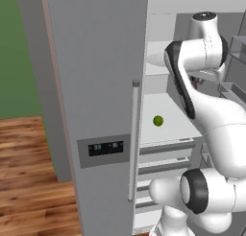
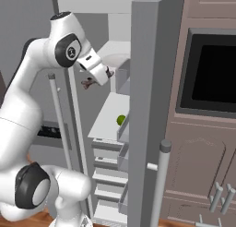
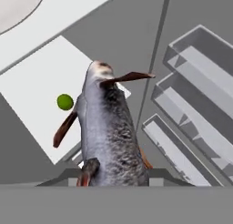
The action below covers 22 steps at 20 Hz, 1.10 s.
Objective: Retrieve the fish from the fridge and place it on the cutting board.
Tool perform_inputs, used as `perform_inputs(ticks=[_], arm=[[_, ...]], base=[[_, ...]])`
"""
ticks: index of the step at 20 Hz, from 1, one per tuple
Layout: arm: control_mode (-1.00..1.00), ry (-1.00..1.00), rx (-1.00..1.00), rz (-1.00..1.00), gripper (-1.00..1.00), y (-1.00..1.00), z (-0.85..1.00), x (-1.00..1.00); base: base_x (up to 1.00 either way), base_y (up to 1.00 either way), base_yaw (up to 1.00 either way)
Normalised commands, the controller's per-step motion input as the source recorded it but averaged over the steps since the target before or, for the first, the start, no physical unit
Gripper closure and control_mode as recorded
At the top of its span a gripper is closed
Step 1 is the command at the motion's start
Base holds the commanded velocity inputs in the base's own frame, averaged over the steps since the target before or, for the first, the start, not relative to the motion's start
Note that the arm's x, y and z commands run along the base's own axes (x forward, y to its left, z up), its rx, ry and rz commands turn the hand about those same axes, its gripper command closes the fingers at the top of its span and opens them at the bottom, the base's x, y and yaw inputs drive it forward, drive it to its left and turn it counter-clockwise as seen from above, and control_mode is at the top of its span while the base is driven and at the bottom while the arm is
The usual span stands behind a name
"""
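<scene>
The fridge (image 1: 96, 86) stands open, its white shelves showing past the door edge. My gripper (image 2: 105, 76) hangs in front of the upper shelves, shut on the fish (image 3: 107, 127). The fish is dark grey with thin reddish-brown fins and rises from between the fingers in the hand view, tilted slightly left. In the right base view the fish (image 2: 90, 83) sticks out leftward from the hand, off the shelves. The cutting board is out of view.
A small green ball (image 1: 158, 120) lies on the middle shelf (image 2: 108, 115), also seen as the ball (image 3: 65, 101). A round white plate (image 2: 115, 60) sits on the shelf above. Clear door bins (image 3: 195, 104) line the right door (image 2: 147, 83). A dark oven (image 2: 212, 69) sits in brown cabinets.
</scene>
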Motion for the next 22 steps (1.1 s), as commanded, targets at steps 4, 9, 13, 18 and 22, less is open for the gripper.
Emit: perform_inputs(ticks=[4, 9, 13, 18, 22], arm=[[-1.00, 0.00, 0.08, 0.01, 1.00, 0.12, -0.27, -0.24], [-1.00, -0.01, 0.01, 0.01, 1.00, 0.22, -0.21, -0.34], [-1.00, 0.00, 0.00, 0.01, 1.00, 0.24, -0.27, -0.30], [-1.00, -0.04, 0.00, 0.00, 1.00, 0.18, -0.13, -0.22], [-1.00, -0.02, 0.00, 0.00, 1.00, 0.10, -0.09, -0.05]], base=[[0.00, 0.00, 0.00], [0.00, 0.00, 0.00], [0.00, 0.00, 0.00], [0.00, 0.00, 0.00], [0.00, 0.00, 0.00]])
